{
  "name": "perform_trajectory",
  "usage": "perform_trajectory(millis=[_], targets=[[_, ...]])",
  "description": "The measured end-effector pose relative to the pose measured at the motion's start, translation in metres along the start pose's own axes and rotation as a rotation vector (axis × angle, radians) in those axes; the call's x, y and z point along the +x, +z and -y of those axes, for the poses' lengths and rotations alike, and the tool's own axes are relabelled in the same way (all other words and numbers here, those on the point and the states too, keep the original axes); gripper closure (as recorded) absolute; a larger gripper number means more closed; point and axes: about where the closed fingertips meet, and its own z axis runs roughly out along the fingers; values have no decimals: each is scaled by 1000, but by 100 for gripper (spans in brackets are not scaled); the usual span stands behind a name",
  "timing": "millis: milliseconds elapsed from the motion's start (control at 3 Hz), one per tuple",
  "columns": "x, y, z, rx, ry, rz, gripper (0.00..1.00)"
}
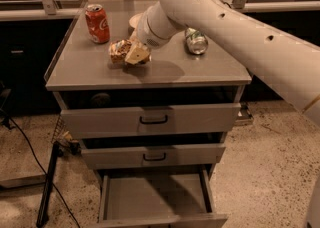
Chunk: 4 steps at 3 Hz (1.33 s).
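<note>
Both fingers (138,53) grip crinkled snack bag (118,51) over smooth cabinet top (85,69).

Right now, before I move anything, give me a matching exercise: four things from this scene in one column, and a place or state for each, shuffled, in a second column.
Things:
1. red can
2. green can
3. snack bag
4. bottom drawer

Places or states:
A. pulled open
B. lying on its side, right part of the cabinet top
C. standing upright, back left of the cabinet top
D. at the claw, left of the middle of the cabinet top

Pairs: 1-C, 2-B, 3-D, 4-A.
</note>
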Motion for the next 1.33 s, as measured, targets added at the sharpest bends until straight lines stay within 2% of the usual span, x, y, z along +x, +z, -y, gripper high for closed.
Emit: perform_trajectory(millis=[667,1000,1333], targets=[[12,16,-6,-23,33,-2,100],[12,16,-6,-23,33,-2,81],[12,16,-6,-23,33,-2,58]])
